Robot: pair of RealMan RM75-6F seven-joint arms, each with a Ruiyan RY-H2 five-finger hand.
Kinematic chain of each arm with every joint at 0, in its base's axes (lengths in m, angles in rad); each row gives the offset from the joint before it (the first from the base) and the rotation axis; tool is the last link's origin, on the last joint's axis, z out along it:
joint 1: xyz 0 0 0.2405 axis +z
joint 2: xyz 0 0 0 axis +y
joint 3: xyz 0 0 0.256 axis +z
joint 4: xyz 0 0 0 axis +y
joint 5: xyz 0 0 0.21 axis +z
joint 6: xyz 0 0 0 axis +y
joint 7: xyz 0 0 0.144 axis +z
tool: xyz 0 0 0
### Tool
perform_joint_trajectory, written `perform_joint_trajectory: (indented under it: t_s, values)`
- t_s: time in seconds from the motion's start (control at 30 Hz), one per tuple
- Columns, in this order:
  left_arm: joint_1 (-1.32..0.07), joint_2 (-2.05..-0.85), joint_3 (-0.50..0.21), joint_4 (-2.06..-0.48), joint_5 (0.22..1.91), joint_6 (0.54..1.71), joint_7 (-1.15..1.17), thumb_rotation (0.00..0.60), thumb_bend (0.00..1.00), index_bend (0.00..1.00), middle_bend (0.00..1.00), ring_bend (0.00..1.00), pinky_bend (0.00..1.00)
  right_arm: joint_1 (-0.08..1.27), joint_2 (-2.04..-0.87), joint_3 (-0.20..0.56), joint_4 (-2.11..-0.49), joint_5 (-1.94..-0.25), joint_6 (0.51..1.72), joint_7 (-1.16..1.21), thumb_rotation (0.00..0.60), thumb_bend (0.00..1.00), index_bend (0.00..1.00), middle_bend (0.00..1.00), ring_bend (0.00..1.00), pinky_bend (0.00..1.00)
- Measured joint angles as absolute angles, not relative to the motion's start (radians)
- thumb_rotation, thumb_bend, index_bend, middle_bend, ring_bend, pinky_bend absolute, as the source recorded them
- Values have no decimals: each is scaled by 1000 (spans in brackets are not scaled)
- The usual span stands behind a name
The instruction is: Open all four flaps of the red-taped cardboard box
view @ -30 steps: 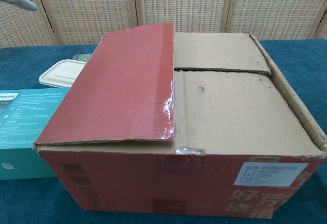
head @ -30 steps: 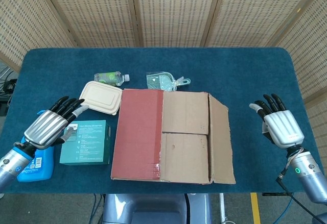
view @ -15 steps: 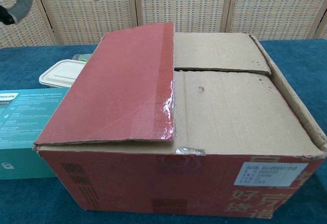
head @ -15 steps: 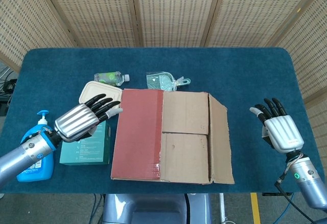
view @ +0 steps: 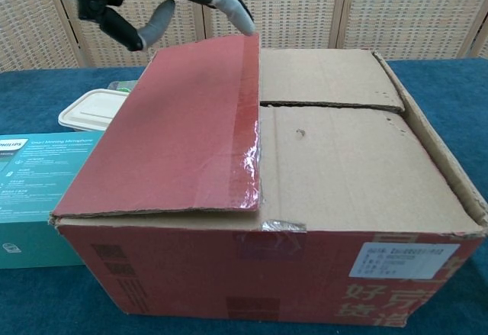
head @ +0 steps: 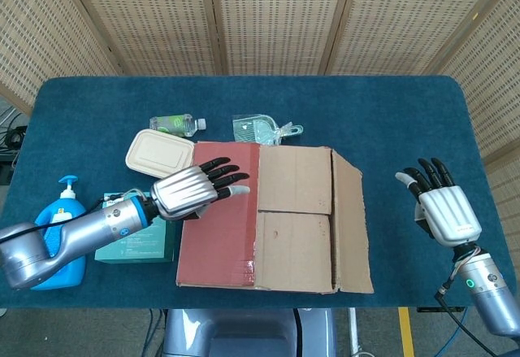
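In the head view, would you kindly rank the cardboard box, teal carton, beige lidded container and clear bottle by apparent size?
1. Red-taped cardboard box
2. Teal product carton, partly hidden by the left arm
3. Beige lidded food container
4. Clear plastic bottle

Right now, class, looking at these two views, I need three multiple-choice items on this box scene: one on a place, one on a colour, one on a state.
1. Where is the left hand?
A. Above the red flap
B. On the blue bottle
C. Off the table

2. What colour is the pump bottle?
A. Green
B. Blue
C. White

3. How does the right hand stand?
A. Holding a flap
B. Open, holding nothing
C. Pressing on the box

Answers:
1 A: its fingers reach over the red flap of the cardboard box.
2 B: the bottle body is plainly blue.
3 B: it sits apart from the box, fingers spread.
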State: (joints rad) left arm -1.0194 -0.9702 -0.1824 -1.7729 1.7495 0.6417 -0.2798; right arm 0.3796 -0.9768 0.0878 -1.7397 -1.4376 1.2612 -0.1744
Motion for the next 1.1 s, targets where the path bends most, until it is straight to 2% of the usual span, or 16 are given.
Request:
perform_joint_trajectory:
  t_s: [0.53,0.8,1.1]
  values:
    - [-1182,-1164,-186,-1681,1663,547,-271,600,1000,228,193,61,0,364,-971,95,-1727,-1440,1266,-153,600,1000,181,186,0,0]
    - [-1197,-1179,-169,-1674,1620,531,-217,600,1000,316,321,152,0,358,-969,99,-1721,-1441,1266,-140,600,1000,181,186,0,0]
    - [-1195,-1153,-159,-1693,1584,543,-191,600,1000,374,393,207,0,359,-977,103,-1712,-1443,1261,-135,600,1000,182,186,0,0]
